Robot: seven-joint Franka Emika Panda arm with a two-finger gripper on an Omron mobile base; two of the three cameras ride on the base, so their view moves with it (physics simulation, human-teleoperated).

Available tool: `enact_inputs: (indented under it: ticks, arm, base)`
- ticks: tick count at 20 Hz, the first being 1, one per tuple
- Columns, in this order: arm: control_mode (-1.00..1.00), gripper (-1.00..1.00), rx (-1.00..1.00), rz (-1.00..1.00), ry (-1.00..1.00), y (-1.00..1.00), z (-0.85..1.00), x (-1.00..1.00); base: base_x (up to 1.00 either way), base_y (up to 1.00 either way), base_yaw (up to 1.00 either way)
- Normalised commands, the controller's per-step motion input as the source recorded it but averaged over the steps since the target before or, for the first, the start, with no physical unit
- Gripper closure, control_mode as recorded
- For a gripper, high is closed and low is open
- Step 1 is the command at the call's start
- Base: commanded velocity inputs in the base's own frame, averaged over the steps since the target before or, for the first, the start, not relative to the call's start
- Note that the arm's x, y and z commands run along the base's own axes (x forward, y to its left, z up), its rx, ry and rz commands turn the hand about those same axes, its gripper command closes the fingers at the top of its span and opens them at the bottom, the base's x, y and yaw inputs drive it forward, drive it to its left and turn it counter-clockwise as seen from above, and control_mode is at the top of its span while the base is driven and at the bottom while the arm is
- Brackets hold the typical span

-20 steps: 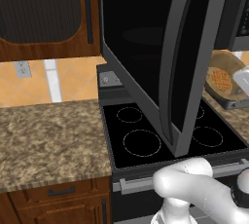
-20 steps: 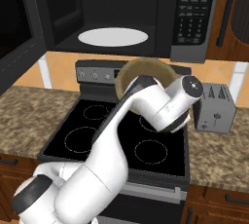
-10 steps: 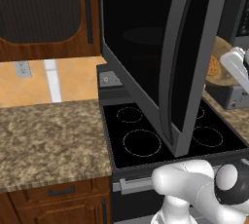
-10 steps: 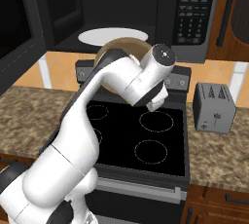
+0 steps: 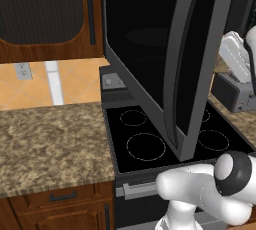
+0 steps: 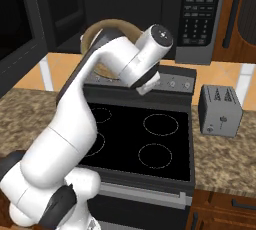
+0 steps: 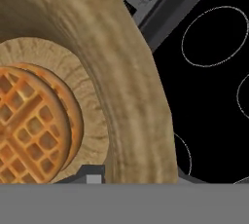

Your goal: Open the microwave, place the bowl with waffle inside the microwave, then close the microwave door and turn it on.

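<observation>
One finger tip [image 7: 95,174] of the gripper [image 7: 95,176] shows in the hand view, a small grey stub pressed against the near rim of the bowl [image 7: 127,86]. I cannot see the second finger, but the bowl hangs in the air with nothing beneath it, so I judge the fingers are clamped on its rim. The bowl is tan and wood-grained. A golden waffle [image 7: 29,130] lies flat on its bottom.

In the right base view the bowl [image 6: 106,25] peeks out from behind the white forearm, above the far left of the stove [image 6: 150,144]. It sits just in front of the dark mouth of the microwave [image 6: 200,14]. A second ago it was lower and further right, nearer the toaster [image 6: 220,109]. Since then the arm has swung it up and to the left, toward the opening.

The microwave door [image 5: 150,49] stands wide open, swung out toward the near left, and its long grey handle [image 5: 176,74] faces me in the left base view. It has not moved over the last second.

I take this to mean opening is done and carrying is nearly over. The bowl is lined up with the opening but not yet inside. Next I must push it in, keeping it level so the waffle stays put, and clear of the door edge.
</observation>
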Motion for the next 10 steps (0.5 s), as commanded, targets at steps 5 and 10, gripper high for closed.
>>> enact_inputs:
  ticks: [5, 10]
  arm:
    - [-1.0, 1.0, 0.0, 0.03, -0.01, 0.59, 0.5, 0.33]
    - [-1.0, 1.0, 0.03, 0.02, -0.05, 0.43, 0.18, 0.47]
  base:
    - [0.0, 0.0, 0.0]
    - [0.0, 0.0, 0.0]
